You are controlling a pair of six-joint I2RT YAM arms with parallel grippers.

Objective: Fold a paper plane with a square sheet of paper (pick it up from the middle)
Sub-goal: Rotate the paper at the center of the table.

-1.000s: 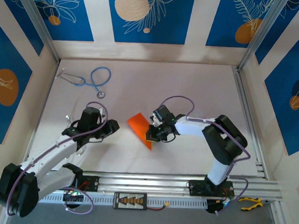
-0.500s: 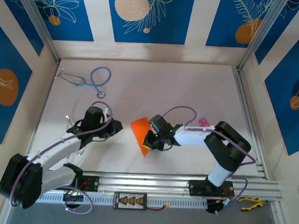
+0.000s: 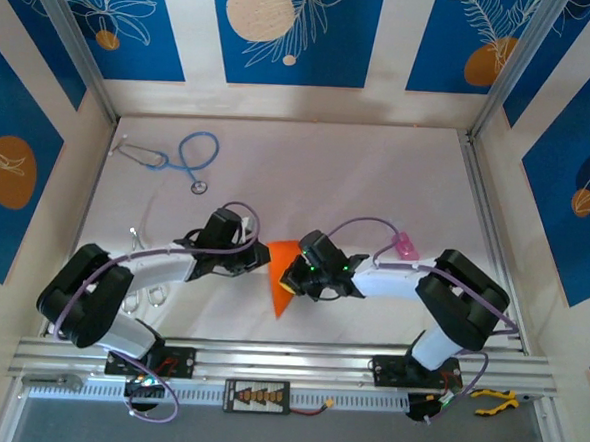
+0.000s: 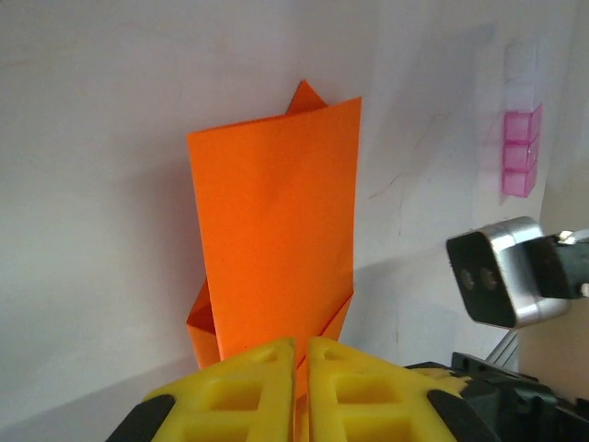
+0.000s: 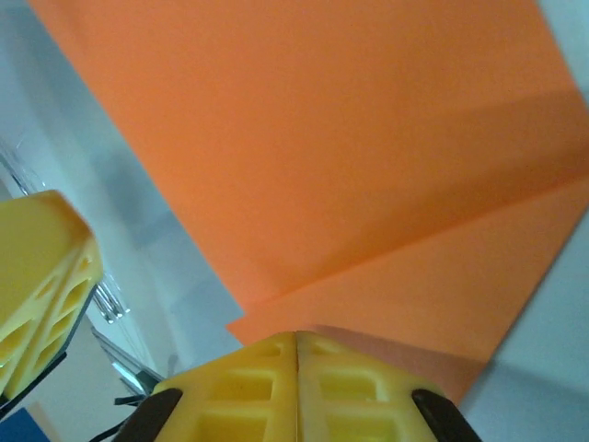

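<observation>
- The orange paper (image 3: 280, 278) is folded and sits in the middle of the white worktop (image 3: 358, 175), near the front, between the two arms.
- From above, its long side runs from back to front. The wide end is at the back, and the sharp tip points to the front edge, a little to the left.
- In the left wrist view the orange paper (image 4: 276, 239) stands up tall, with a small corner poking out at the top.
- The left gripper (image 3: 263, 259) is at the left side of the paper. Its yellow fingers (image 4: 230, 391) are pressed together, with a thin strip of orange caught between them.
- The right gripper (image 3: 288, 277) is at the right side of the paper. Its yellow fingers (image 5: 230, 387) are pressed together too, and they press on top of the paper.
- A second ago the left gripper was well apart from the paper, off to the left, with its fingers spread. Now it has come over and closed on the paper.
- The paper was flatter then, and its tip pointed to the front right. Now it has turned and looks thinner.
- The right arm has slid a little to the front.
- The small pink thing (image 3: 406, 246) was hidden by the right arm then. Now it shows.
- The blue stethoscope (image 3: 184, 159) has not moved. It is far back on the left.
</observation>
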